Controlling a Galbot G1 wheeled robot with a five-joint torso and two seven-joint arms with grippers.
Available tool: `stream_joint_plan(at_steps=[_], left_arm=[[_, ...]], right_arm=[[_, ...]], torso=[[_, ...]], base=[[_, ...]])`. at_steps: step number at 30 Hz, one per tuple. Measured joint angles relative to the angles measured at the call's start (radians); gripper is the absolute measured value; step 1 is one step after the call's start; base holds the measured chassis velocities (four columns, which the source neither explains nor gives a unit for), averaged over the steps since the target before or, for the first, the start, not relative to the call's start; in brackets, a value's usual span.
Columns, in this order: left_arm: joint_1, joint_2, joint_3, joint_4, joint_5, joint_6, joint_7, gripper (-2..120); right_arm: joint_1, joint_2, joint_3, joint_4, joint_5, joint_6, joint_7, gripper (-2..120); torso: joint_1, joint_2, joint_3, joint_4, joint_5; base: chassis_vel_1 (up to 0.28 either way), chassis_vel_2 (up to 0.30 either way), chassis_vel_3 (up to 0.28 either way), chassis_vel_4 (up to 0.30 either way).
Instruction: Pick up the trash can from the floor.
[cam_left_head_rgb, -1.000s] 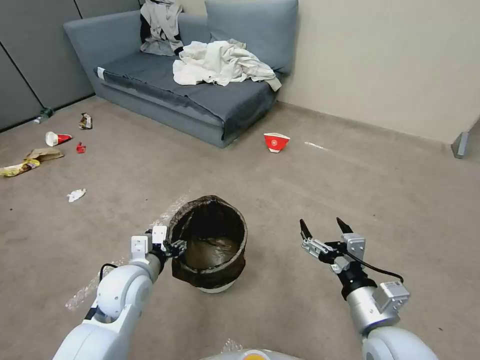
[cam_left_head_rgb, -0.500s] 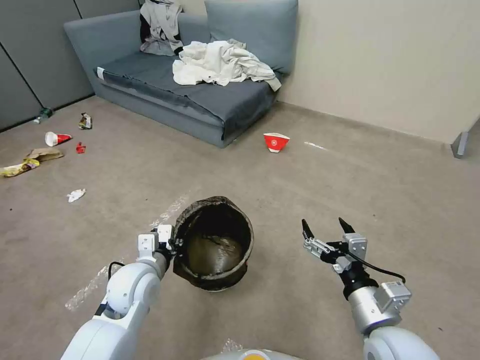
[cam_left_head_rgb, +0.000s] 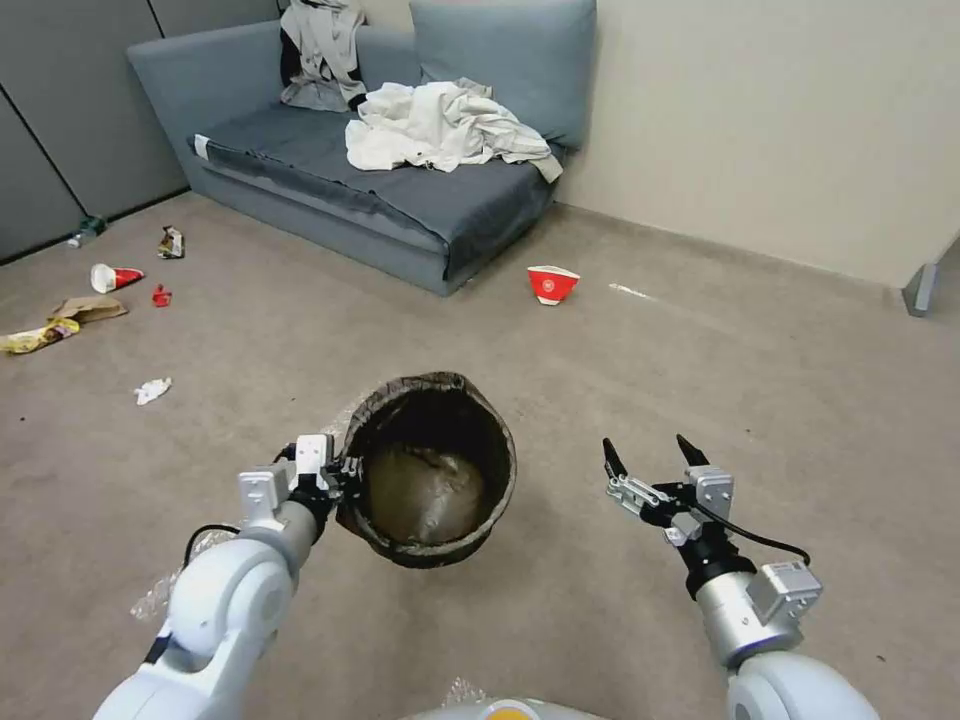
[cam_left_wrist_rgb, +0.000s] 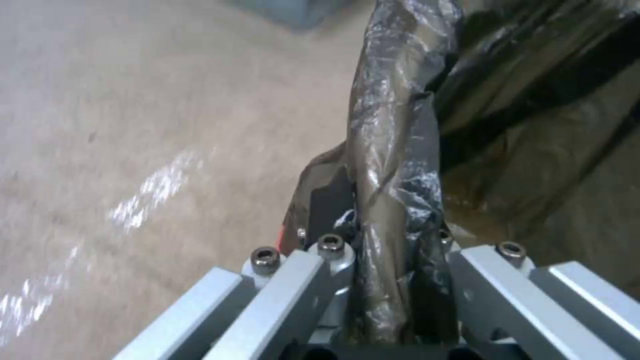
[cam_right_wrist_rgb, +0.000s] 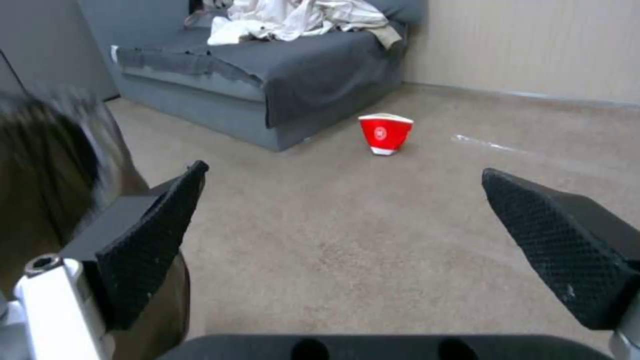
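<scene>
**Bin gripped at its rim, tilted**

The left tool (cam_left_head_rgb: 345, 480) is clenched on the bin (cam_left_head_rgb: 432, 470) at its bag-covered rim, at the bin's 9 o'clock side. The bin tilts with its mouth facing the head camera, above the floor (cam_left_head_rgb: 600, 370); whether its base touches the carpet is unclear. The right tool (cam_left_head_rgb: 648, 455), released with fingers spread, hovers at the bin's 3 o'clock, well apart.
</scene>
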Motion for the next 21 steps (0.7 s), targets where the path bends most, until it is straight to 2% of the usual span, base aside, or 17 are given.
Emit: stream_joint_plan(at_steps=[3, 11, 21], left_arm=[[0.031, 0.004, -0.032, -0.063, -0.001, -0.021, 0.029, 3], [0.078, 0.001, -0.051, -0.171, 0.027, -0.032, 0.029, 3], [0.084, 0.001, -0.049, -0.175, 0.037, -0.037, 0.018, 3]], right_arm=[[0.002, 0.0, -0.003, 0.0, 0.0, 0.0, 0.0, 100], [0.013, 0.001, -0.007, -0.003, 0.0, 0.0, 0.0, 100], [0.016, 0.005, -0.018, -0.005, 0.0, 0.0, 0.0, 100]], torso=[[0.0, 0.0, 0.0, 0.0, 0.0], [0.0, 0.0, 0.0, -0.0001, 0.0], [0.0, 0.0, 0.0, -0.0001, -0.0001]], base=[[0.0, 0.0, 0.0, 0.0], [0.0, 0.0, 0.0, 0.0], [0.0, 0.0, 0.0, 0.0]])
